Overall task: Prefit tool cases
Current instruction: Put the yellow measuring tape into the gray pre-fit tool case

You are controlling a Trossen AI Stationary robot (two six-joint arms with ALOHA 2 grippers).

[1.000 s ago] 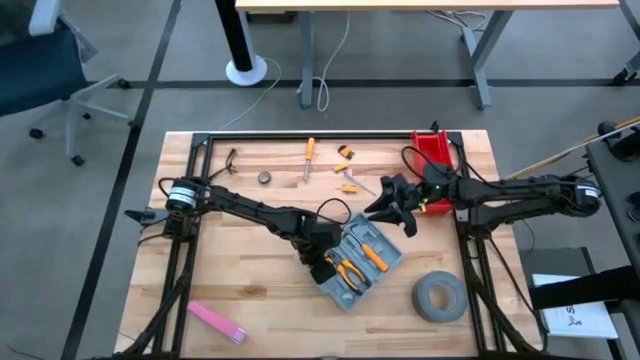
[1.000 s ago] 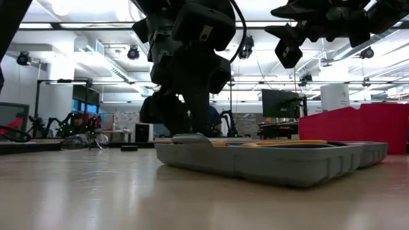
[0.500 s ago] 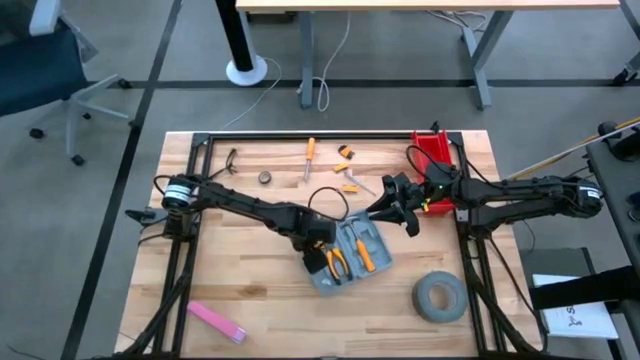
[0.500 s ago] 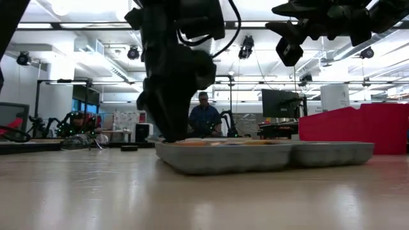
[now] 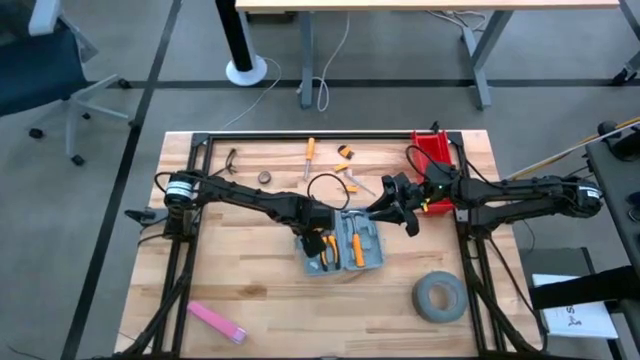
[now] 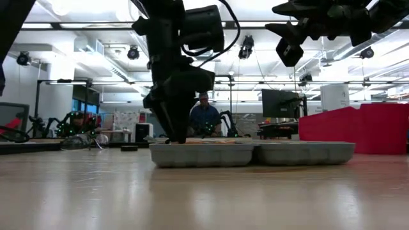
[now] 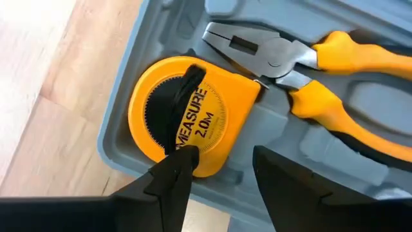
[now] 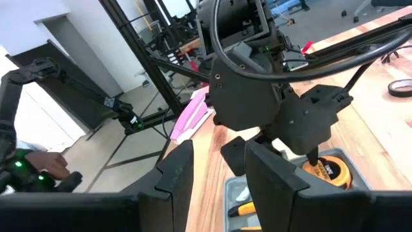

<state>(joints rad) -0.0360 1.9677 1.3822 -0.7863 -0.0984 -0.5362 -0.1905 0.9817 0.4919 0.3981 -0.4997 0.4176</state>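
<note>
**Open case mid-table, left gripper at its edge**

Your left gripper (image 5: 318,243) sits low over the left end of the blue-grey moulded plastic tool case (image 5: 345,245), which lies open and flat mid-table. Its fingers (image 7: 172,177) are parted, the left one over the near edge of the round yellow tape measure (image 7: 183,116) beside smooth-handled pliers (image 7: 309,71). Your right gripper (image 5: 398,205) hovers just right of the case, fingers narrowly apart, empty.

You see the tool case (image 5: 345,246) open mid-desk (image 5: 250,290), tape measure (image 7: 183,116) and pliers (image 7: 309,71) in it, left pincer (image 5: 318,240) over its left end, tape roll (image 5: 438,296) right of it.
</note>
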